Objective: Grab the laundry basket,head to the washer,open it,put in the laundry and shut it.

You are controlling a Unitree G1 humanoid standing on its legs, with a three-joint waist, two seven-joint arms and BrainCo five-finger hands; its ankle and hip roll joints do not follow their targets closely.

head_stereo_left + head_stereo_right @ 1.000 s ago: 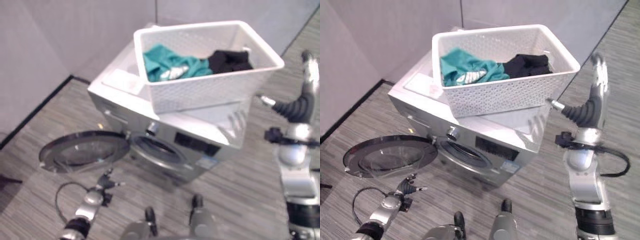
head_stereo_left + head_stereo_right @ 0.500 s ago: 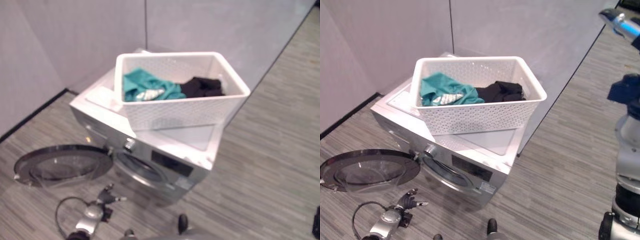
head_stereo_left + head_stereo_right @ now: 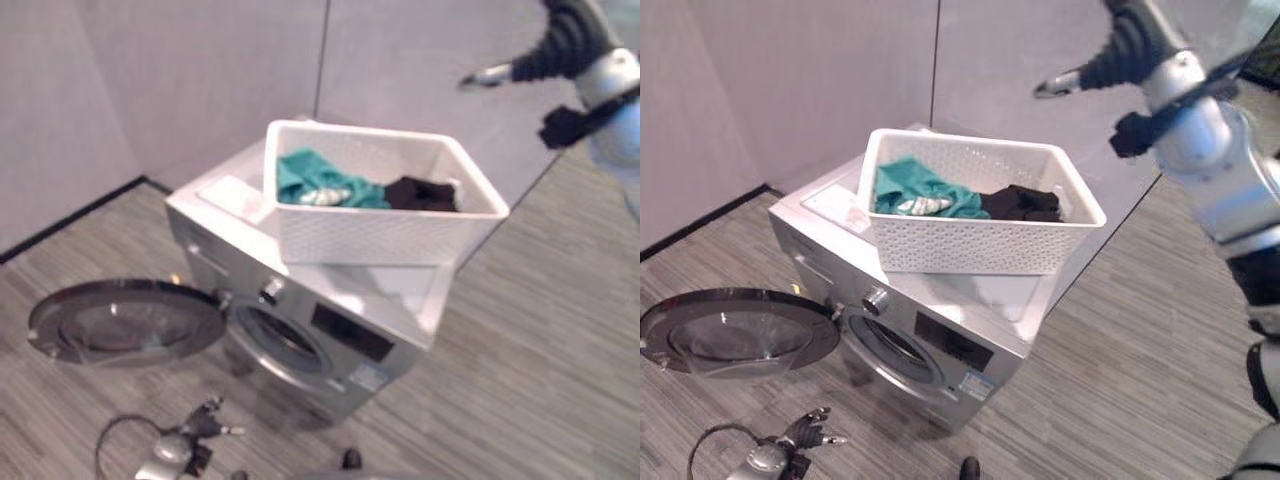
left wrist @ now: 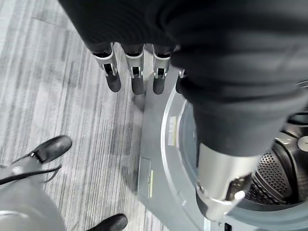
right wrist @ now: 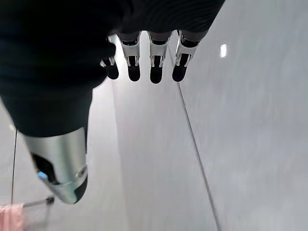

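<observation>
Laundry basket (image 3: pixel 980 245) atop washer (image 3: pixel 930 340) holds teal (image 3: pixel 915 190) and black clothes (image 3: pixel 1025 203).

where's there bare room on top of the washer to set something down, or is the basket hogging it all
The basket covers most of the washer top. Bare patches: a strip along the front edge below the basket, widest toward the right front corner, and a smaller patch at the top's left end beside the basket. Inside the basket, the teal cloth and the black cloth cover most of the bottom.
</observation>
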